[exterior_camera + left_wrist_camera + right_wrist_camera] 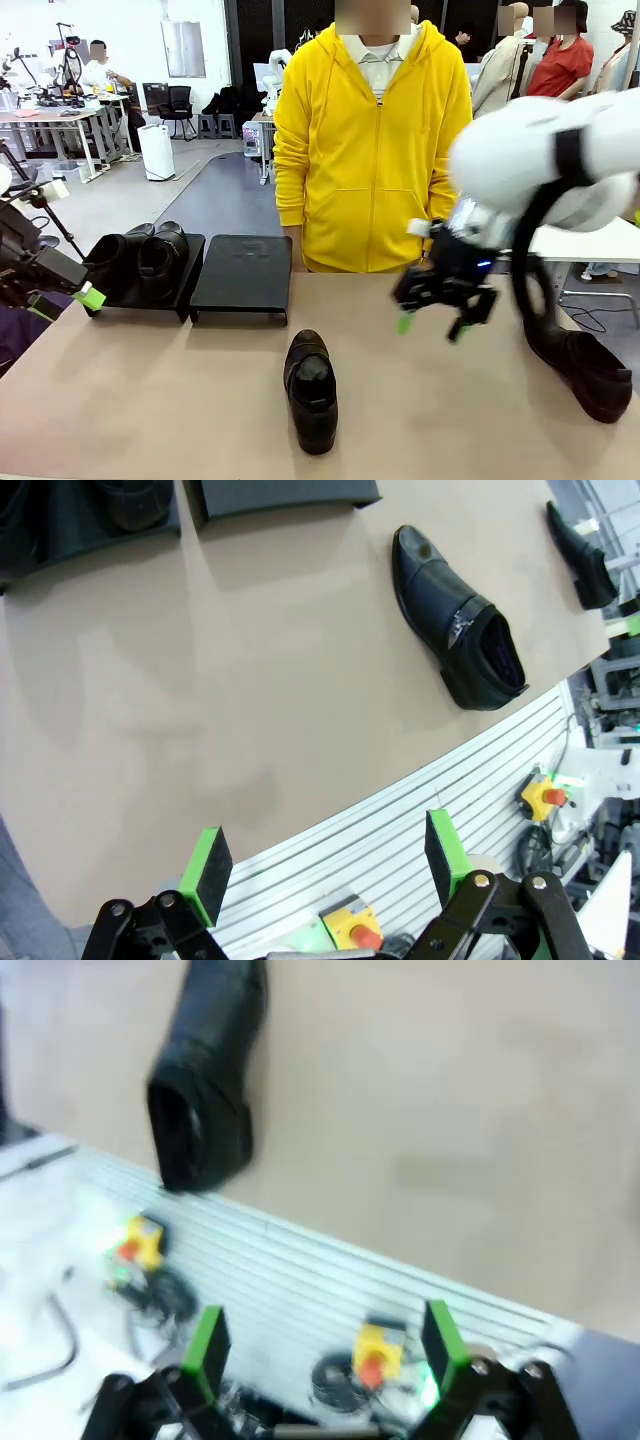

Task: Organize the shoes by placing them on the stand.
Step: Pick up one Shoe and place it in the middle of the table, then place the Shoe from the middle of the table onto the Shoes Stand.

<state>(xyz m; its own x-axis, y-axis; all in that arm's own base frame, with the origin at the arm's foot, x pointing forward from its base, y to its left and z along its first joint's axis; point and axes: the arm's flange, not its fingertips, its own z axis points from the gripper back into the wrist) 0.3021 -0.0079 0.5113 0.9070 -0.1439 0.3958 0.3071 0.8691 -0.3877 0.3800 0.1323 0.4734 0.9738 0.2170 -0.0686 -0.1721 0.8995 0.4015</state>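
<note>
Two black shoes (110, 262) (162, 254) sit on the left tray of the black stand (243, 280); its right tray is bare. A third shoe (312, 388) (458, 620) lies mid-table, toe toward the stand. The fourth shoe (590, 370) (580, 552) lies at the table's right edge. My right gripper (430, 325) (325, 1345) hangs open above the table between these two, holding nothing; its blurred wrist view shows one shoe (205, 1070). At the far left, my left gripper (62, 302) (325, 865) stands open and empty beside the stand.
A person in a yellow hoodie (370, 150) stands at the table's far side, to the right of the stand's right tray. The tan table (150, 400) has free room in front of the stand. Both wrist views look down past the table's near edge at ribbed panels with red-and-yellow stop buttons (545, 798).
</note>
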